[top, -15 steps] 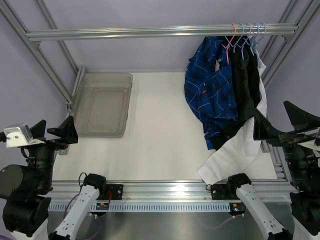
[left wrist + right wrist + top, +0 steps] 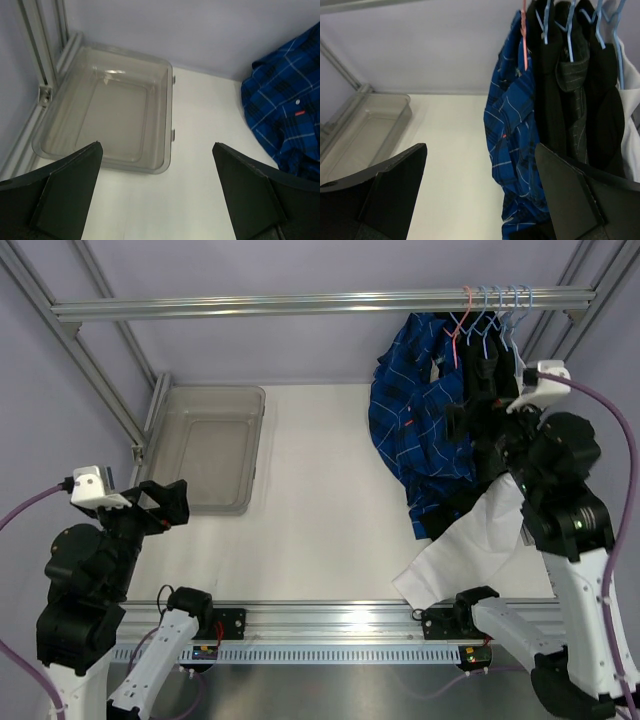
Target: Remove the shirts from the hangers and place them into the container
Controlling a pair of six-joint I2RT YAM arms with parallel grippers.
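Upper right: limp, light-looking blue plaid shirt [image 2: 420,430] on pink-red hanger [image 2: 456,340]. Probably soft, best pinched at collar or shoulder. Wide-open, empty left pincer [image 2: 156,147], right pincer [image 2: 480,146].

Your left arm [image 2: 85,570] stands folded at the worktop's near left corner. Its left tool [image 2: 165,502] is held low and points toward the far edge, jaws spread wide and gripping nothing. Your right arm [image 2: 565,500] rises tall along the worktop's right edge. Its right tool [image 2: 481,146] is lifted high and aimed leftward, jaws likewise wide apart and gripping nothing.
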